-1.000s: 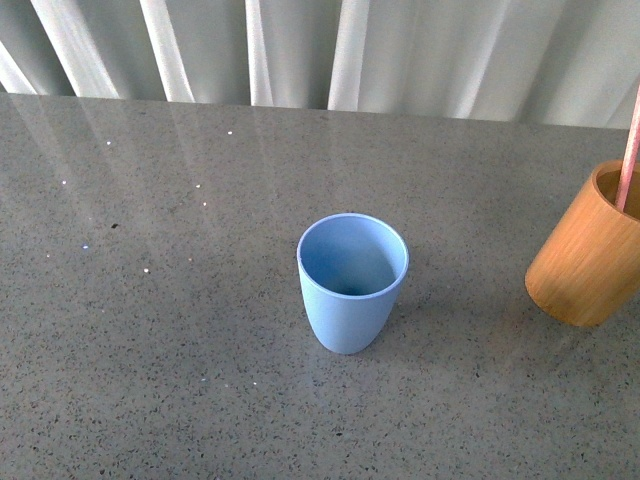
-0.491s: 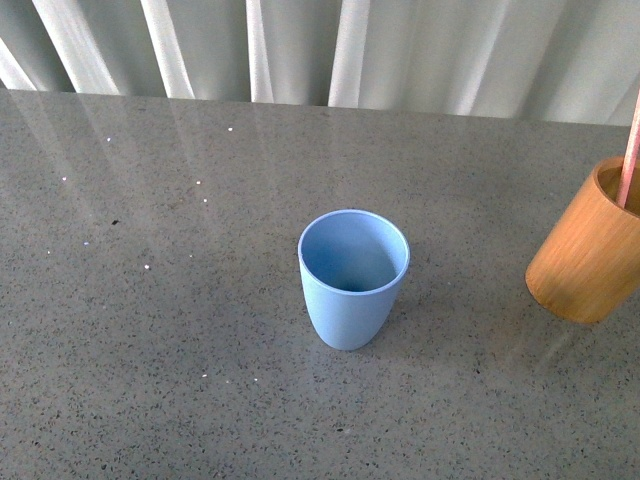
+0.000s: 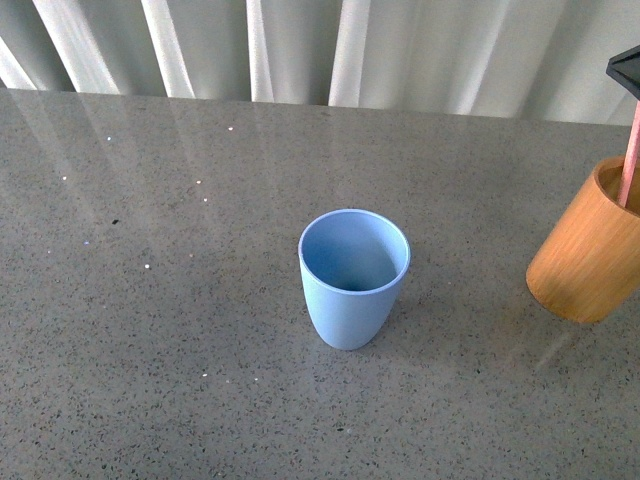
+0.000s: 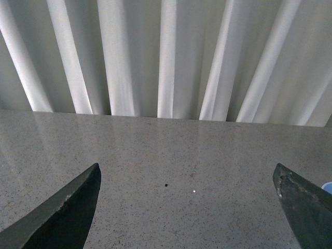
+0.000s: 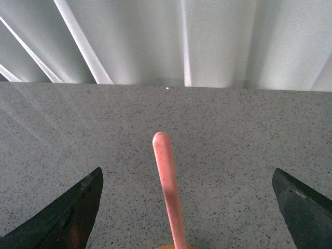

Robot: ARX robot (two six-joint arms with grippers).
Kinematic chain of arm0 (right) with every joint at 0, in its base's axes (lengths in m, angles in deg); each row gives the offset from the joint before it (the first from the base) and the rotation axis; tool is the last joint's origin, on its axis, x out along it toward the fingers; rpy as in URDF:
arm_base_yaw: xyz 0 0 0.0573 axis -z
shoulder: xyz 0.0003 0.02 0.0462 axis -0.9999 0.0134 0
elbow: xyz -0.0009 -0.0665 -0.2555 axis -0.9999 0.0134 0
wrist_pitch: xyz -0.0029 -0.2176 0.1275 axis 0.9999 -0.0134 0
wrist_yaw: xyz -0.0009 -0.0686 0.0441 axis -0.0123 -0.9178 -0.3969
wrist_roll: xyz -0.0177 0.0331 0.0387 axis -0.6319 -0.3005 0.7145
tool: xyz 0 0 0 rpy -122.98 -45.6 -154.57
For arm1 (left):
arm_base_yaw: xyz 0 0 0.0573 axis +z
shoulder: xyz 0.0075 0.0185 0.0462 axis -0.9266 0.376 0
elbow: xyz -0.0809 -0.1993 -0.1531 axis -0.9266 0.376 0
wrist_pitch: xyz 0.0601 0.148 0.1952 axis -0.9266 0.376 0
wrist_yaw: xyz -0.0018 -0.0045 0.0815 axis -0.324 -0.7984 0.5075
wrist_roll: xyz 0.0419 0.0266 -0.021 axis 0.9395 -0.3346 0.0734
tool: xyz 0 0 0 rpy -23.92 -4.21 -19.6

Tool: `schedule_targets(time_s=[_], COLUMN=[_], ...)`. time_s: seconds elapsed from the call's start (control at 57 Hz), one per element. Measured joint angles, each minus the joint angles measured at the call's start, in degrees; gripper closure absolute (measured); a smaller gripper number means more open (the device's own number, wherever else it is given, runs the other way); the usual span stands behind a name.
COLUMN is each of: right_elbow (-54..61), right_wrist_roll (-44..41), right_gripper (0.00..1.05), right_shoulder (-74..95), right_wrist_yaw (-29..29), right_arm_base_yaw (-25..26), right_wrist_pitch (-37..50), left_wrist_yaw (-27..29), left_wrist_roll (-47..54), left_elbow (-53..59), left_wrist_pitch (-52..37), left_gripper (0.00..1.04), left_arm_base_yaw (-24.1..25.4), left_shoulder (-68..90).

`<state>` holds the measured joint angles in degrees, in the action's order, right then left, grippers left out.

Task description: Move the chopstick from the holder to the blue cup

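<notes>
The blue cup (image 3: 354, 275) stands upright and empty at the middle of the grey table. The orange-brown holder (image 3: 588, 250) stands at the right edge, with one pinkish-red chopstick (image 3: 628, 160) rising out of it. My right gripper (image 5: 187, 174) is open above the holder. The chopstick (image 5: 168, 187) stands between its jaws, closer to one of them, and touches neither. The holder's rim (image 5: 174, 247) just shows below. A black tip (image 3: 626, 68) of that gripper shows in the front view above the chopstick. My left gripper (image 4: 187, 168) is open and empty over bare table.
The speckled grey table (image 3: 180, 330) runs back to a white pleated curtain (image 3: 330, 50). A sliver of blue (image 4: 328, 187) shows at the edge of the left wrist view.
A black tip of my right gripper has come into the front view at the top right, above the chopstick. The cup and holder have not moved.
</notes>
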<state>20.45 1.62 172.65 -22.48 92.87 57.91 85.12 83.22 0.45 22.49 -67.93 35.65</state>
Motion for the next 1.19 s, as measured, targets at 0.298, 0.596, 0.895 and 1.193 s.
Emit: schedule_targets(time_s=[0.298,0.596,0.895,1.193], right_elbow=[-0.8,-0.8,-0.8,-0.1], right_wrist_roll=[-0.3,-0.3,-0.3,0.3], right_gripper=[0.10,0.55,0.99,1.02], right_shoulder=[2.8,3.1,3.0,-1.5], right_wrist_yaw=[-0.2,0.1,0.8,1.7], right_arm_base_yaw=[-0.2,-0.1,-0.1,-1.9], right_wrist_pitch=[1.2,2.0,3.1,4.8], left_wrist_yaw=[0.0,0.0,0.0,0.0], left_wrist_roll=[0.0,0.0,0.0,0.0], left_elbow=[0.0,0.0,0.0,0.0], left_wrist_pitch=[0.0,0.0,0.0,0.0], left_gripper=[0.07,0.07,0.07,0.07], left_arm_base_yaw=[0.0,0.0,0.0,0.0], left_shoulder=[0.0,0.0,0.0,0.0])
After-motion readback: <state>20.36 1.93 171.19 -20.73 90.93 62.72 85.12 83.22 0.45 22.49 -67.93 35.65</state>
